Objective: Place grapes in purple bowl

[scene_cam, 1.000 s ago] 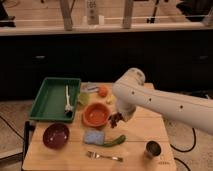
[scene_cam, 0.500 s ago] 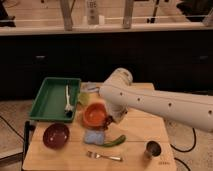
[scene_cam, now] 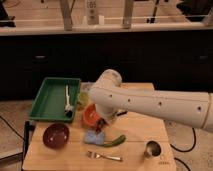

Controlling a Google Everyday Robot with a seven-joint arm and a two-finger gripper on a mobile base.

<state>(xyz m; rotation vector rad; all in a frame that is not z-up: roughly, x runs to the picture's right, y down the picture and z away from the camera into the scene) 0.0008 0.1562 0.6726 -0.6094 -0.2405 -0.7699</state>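
Swung left over the past second, from the right of the orange bowl (scene_cam: 89,116) to its near rim: white arm (scene_cam: 150,102) and gripper (scene_cam: 102,121). Pictured nearest the camera, well in front of the orange bowl, a fork (scene_cam: 105,156) flat on the wooden table (scene_cam: 137,127); off to the bowl's front right, a steel cup (scene_cam: 151,148) standing upright. Just in front of the orange bowl, a blue sponge (scene_cam: 93,137), with a green pepper (scene_cam: 116,141) touching its right end. To the front left of the orange bowl and apart from it, the purple bowl (scene_cam: 55,135), glossy inside turned up. At the orange bowl's near rim, above the sponge, jaws closed on the grapes (scene_cam: 100,125), a dark red lump at the tip of the gripper, lifted off the table and not yet in the purple bowl. Behind the orange bowl to the left, a green tray (scene_cam: 47,102) with a white-handled utensil (scene_cam: 67,97) lying lengthwise inside. Right behind the orange bowl, partly hidden by the arm, something yellow-green (scene_cam: 84,98), too masked to name. Farthest back, beyond the orange bowl, dark cabinet fronts (scene_cam: 50,55) under a pale counter edge (scene_cam: 150,26), with upright metal posts (scene_cam: 66,15) above.
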